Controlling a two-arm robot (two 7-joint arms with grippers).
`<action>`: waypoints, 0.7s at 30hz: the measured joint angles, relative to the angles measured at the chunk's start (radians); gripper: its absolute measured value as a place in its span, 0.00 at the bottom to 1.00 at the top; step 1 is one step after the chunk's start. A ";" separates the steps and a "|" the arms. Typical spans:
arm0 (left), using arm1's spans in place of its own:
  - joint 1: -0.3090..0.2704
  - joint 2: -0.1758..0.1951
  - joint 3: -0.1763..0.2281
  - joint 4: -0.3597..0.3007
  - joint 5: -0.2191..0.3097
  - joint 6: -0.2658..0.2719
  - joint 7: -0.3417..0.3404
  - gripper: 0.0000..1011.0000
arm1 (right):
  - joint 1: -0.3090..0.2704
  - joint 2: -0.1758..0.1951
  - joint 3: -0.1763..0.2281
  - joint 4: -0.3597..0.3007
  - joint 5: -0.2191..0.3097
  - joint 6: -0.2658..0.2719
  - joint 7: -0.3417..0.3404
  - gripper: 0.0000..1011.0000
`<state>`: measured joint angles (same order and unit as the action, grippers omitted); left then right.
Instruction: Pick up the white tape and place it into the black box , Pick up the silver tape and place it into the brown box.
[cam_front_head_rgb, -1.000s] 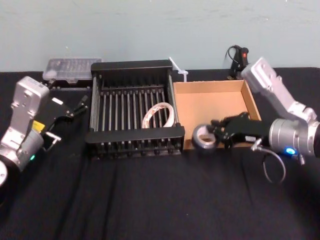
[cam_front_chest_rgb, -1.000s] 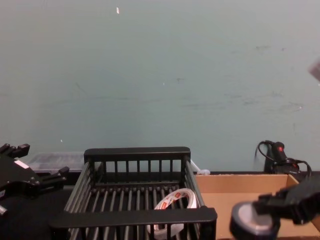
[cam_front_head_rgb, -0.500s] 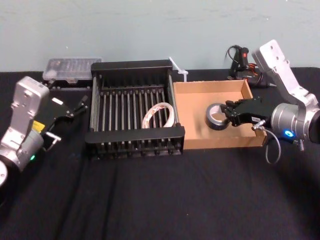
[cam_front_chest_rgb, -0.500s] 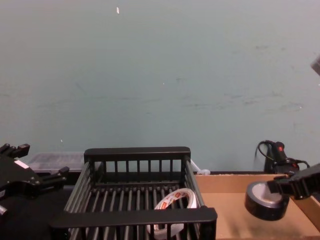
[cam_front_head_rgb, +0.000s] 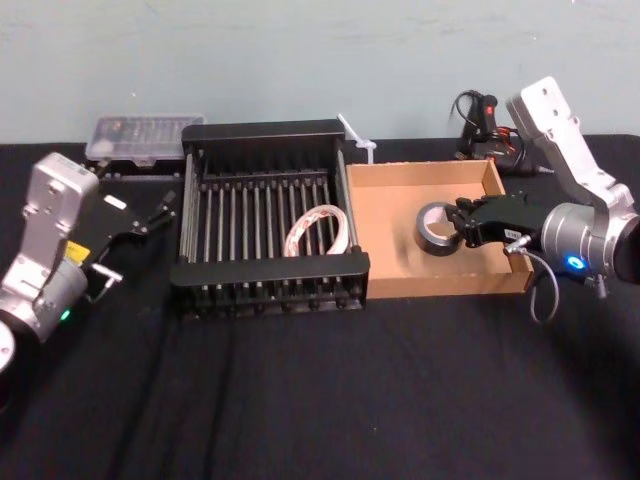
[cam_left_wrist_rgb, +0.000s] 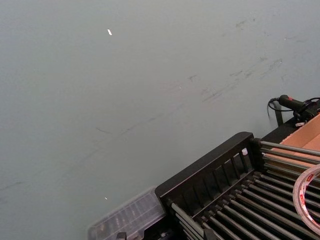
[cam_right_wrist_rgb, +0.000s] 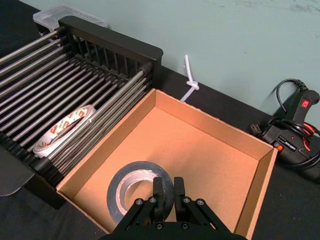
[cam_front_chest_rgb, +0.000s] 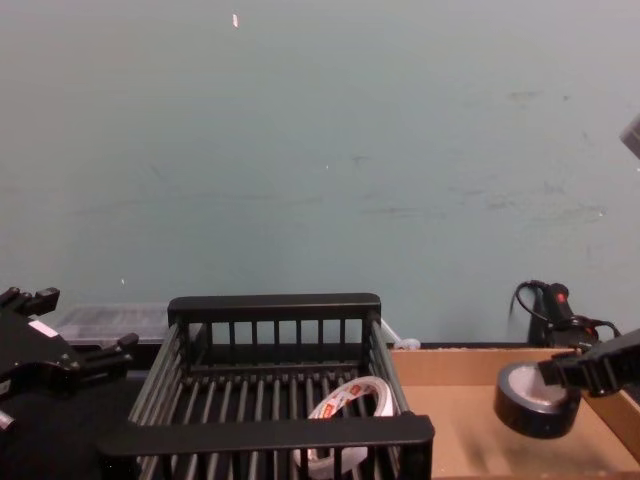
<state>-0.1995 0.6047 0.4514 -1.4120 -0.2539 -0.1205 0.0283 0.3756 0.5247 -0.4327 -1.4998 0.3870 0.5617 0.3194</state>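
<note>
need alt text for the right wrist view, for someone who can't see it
The right gripper holds the silver tape by its rim just above the floor of the brown box. Beside the box, the white tape lies in the black box.
</note>
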 joint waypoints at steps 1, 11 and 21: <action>0.000 0.000 0.000 0.000 0.000 0.000 0.000 0.99 | 0.000 0.000 0.000 0.000 0.000 0.000 0.000 0.13; 0.000 0.000 0.000 0.000 0.000 0.000 0.000 0.99 | -0.001 0.003 -0.002 -0.003 0.001 0.000 0.002 0.19; 0.000 0.000 0.000 0.000 0.000 0.000 0.000 0.99 | -0.002 0.003 -0.003 -0.004 0.002 -0.001 0.003 0.50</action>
<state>-0.1995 0.6047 0.4514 -1.4120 -0.2539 -0.1205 0.0283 0.3739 0.5282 -0.4359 -1.5043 0.3888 0.5608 0.3226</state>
